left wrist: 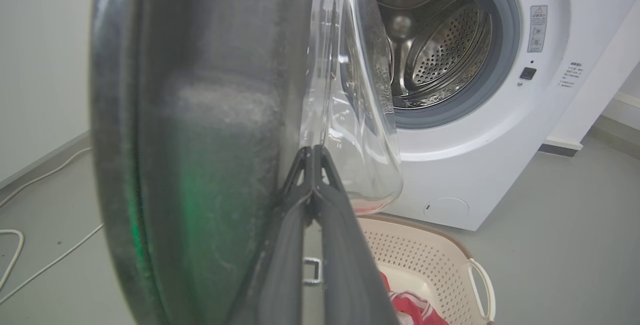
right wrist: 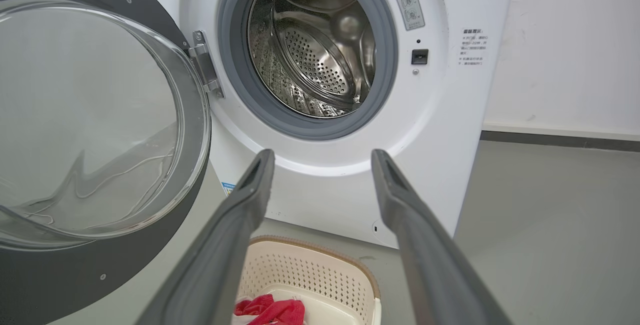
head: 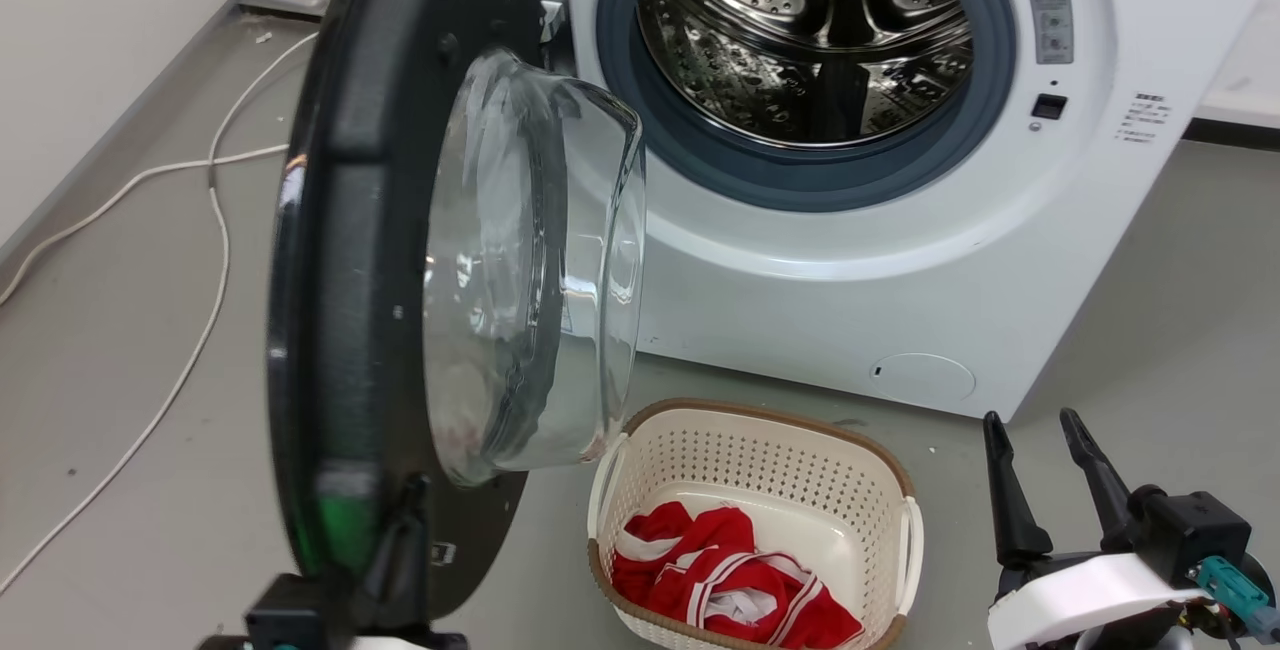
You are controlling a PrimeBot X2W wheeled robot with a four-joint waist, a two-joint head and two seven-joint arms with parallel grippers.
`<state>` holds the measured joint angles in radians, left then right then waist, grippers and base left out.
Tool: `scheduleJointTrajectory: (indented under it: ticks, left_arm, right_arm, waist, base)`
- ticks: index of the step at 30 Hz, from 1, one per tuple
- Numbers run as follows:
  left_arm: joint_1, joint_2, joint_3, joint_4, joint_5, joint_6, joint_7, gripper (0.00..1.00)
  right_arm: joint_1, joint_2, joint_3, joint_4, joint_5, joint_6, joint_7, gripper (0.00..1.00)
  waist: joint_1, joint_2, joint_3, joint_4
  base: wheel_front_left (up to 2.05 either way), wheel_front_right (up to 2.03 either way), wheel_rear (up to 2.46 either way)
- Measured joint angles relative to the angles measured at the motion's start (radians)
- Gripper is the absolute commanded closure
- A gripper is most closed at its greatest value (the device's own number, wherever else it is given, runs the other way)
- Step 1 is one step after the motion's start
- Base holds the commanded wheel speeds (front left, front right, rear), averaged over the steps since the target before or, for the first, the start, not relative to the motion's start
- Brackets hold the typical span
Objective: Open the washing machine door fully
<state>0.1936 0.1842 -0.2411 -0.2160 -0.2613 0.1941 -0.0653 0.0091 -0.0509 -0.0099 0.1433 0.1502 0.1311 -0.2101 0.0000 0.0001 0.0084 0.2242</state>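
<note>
Left gripper [left wrist: 312, 151], fingers pressed together, sits against the inner face of the washing machine door [head: 350, 230], apparently to push it wider.
Hinged at the left of the washing machine [head: 820, 310], the door stands partly open: glossy black ring, bulging clear glass bowl. Right gripper [head: 1030, 420] waits spread and empty, well apart.

The head view looks down on the washing machine [head: 850, 310] and the washing machine door [head: 340, 260]. The left wrist view sits close against that door, and the right wrist view faces the drum [right wrist: 310, 50] from farther back. All share the cream basket [head: 760, 460].
</note>
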Motion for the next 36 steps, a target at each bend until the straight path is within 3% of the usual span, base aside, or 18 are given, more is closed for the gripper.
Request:
scheduleJointTrajectory:
  ticks: [16, 36]
  left_arm:
    - [-0.189, 0.104, 0.28, 0.21, -0.147, -0.002, -0.116, 1.0]
    - [-0.437, 0.251, 0.488, 0.569, -0.255, -0.099, -0.193, 1.0]
  right_arm:
    - [-0.038, 0.0, -0.016, -0.026, -0.017, 0.0, 0.017, 0.0]
    - [-0.077, 0.0, -0.031, -0.051, -0.038, 0.0, 0.026, 0.0]
  waist:
    - [0.0002, 0.0, 0.088, 0.001]
    - [0.0001, 0.0, 0.176, -0.019]
  base:
    - [0.0, 0.0, 0.0]
    - [0.0, 0.0, 0.0]
